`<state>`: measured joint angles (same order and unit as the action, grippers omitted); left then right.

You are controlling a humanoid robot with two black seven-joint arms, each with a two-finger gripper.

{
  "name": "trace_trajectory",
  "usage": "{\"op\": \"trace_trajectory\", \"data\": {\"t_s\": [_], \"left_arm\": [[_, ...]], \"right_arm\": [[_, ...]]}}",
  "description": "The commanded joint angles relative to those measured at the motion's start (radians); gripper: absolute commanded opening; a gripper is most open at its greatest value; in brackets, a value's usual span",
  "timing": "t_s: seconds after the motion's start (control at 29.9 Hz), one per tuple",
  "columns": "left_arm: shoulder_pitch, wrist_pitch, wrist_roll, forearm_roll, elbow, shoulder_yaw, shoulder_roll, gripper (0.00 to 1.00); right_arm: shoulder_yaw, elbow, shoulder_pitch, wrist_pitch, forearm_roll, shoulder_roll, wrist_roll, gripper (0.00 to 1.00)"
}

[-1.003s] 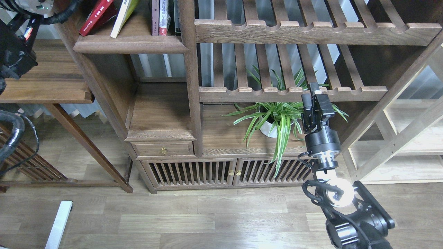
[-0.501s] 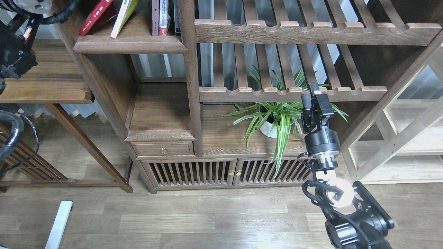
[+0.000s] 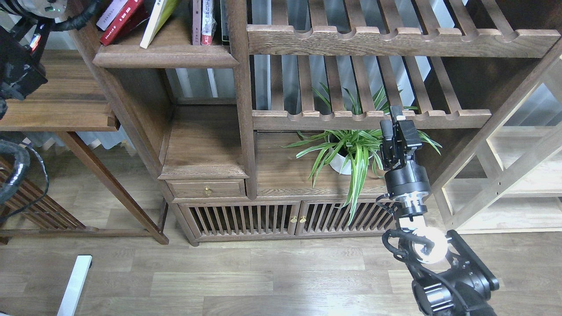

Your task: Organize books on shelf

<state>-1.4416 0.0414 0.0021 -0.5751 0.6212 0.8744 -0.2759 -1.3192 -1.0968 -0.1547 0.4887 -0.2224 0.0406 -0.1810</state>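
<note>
From the head view, the books (image 3: 131, 17) lean on the shelf (image 3: 164, 56) at top left. We judge them stiff, fairly heavy, slippery; grip near the spine. Our right gripper (image 3: 397, 127) hangs empty by the plant (image 3: 347, 151), its opening unclear; our left gripper is out of sight.

I count four leaning or standing book groups on one shelf (image 3: 164, 56): one white book (image 3: 106, 14), one red book (image 3: 123, 22), one yellow-green book (image 3: 157, 19), upright volumes (image 3: 202, 22). One potted plant (image 3: 347, 151).
</note>
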Motion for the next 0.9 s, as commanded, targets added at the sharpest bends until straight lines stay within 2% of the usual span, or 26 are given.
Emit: {"op": "trace_trajectory", "data": {"t_s": [0.0,0.2,0.33,0.6,0.74,0.87], "left_arm": [[-0.003,0.002,-0.002,0.006,0.006,0.002,0.020,0.51],[-0.002,0.011,-0.007,0.012,0.017,0.000,0.020,0.71],[-0.003,0.008,-0.007,0.012,0.046,0.000,0.004,0.77],[0.007,-0.001,-0.028,0.012,0.103,0.012,-0.035,0.97],[0.012,0.002,-0.034,0.021,0.120,0.017,-0.057,0.98],[0.030,0.011,-0.088,0.131,0.166,0.018,-0.068,0.99]], "right_arm": [[0.002,0.000,-0.005,0.000,0.000,0.001,0.000,0.64],[0.008,0.005,-0.016,0.000,0.003,0.002,0.002,0.67],[0.008,0.015,-0.020,0.000,0.008,0.002,0.002,0.70],[0.008,0.051,-0.043,0.000,0.006,-0.004,0.000,0.85],[0.008,0.049,-0.069,0.000,0.006,-0.022,-0.006,0.86],[0.008,0.051,-0.103,0.000,0.006,-0.041,-0.008,0.86]]}}
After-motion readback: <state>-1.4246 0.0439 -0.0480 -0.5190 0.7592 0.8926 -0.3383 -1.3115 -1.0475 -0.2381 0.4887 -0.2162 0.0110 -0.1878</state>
